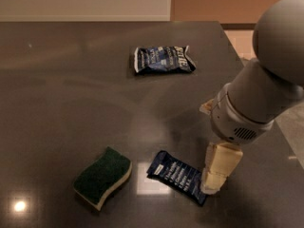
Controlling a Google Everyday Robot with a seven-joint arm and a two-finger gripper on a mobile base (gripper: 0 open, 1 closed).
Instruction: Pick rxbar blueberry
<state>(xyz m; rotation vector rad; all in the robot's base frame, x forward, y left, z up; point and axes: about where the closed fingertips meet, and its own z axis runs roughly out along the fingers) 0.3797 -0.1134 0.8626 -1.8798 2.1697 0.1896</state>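
Observation:
The rxbar blueberry [178,175] is a slim dark navy bar with white text, lying flat on the dark table [71,89] near the front, angled down to the right. My gripper [213,180] hangs from the grey arm at the right, its cream-coloured fingers pointing down just above the bar's right end.
A green sponge [102,176] lies left of the bar at the front. A crinkled blue-and-white snack bag [163,59] lies at the back centre. The table's right edge runs close behind my arm, with tan floor beyond it.

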